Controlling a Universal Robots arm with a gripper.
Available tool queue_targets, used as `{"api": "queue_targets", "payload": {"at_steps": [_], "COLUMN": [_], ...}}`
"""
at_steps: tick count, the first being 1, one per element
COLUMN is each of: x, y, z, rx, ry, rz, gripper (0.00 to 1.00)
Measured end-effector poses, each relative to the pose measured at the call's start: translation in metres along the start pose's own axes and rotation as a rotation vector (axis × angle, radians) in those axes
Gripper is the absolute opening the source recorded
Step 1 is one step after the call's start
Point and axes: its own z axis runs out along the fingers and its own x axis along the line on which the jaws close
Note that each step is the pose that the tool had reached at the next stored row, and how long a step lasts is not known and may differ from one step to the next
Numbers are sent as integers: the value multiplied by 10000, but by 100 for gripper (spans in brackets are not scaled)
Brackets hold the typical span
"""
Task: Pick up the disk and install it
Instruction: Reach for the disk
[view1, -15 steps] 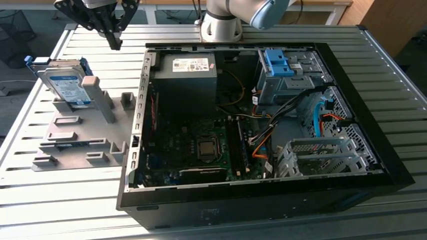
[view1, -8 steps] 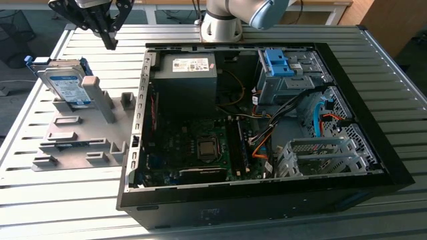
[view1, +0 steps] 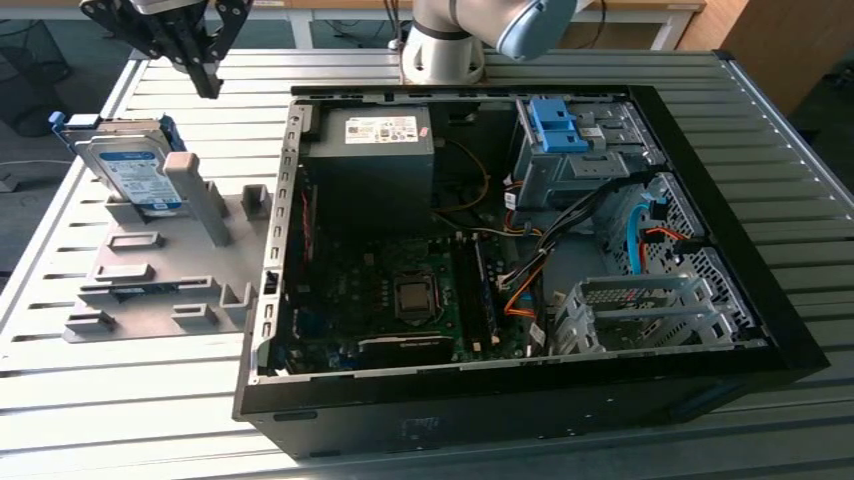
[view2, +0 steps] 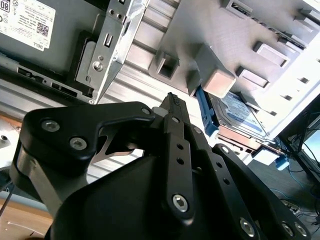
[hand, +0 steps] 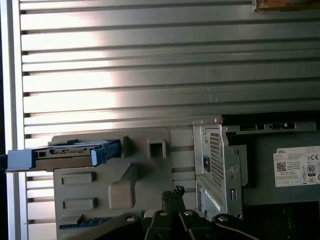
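Disk (view1: 131, 168), a flat silver rectangular hard drive in a bright blue plastic frame, stands on edge in a grey plastic holder (view1: 160, 290) just beside the open black computer case (view1: 534, 410), on the exterior view's left of it. Its long axis is near upright and its white-and-blue label, too small to read, faces the exterior camera. A ribbed silver metal table (view1: 107, 400) carries case and holder, a white sticker (view1: 380, 130) marks the grey power supply box (view1: 374, 180) inside the case, and the black gripper (view1: 207, 82) hangs off the case's far corner, apart from the disk, fingers pressed together on nothing.
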Motion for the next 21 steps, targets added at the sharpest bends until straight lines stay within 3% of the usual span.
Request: {"api": "queue_targets", "payload": {"at_steps": [6,21], "x": [70,114], "y": [2,-1], "z": [1,5], "rx": [0,0], "ry": [0,1], "rz": [0,1], "gripper": [11,11]}}
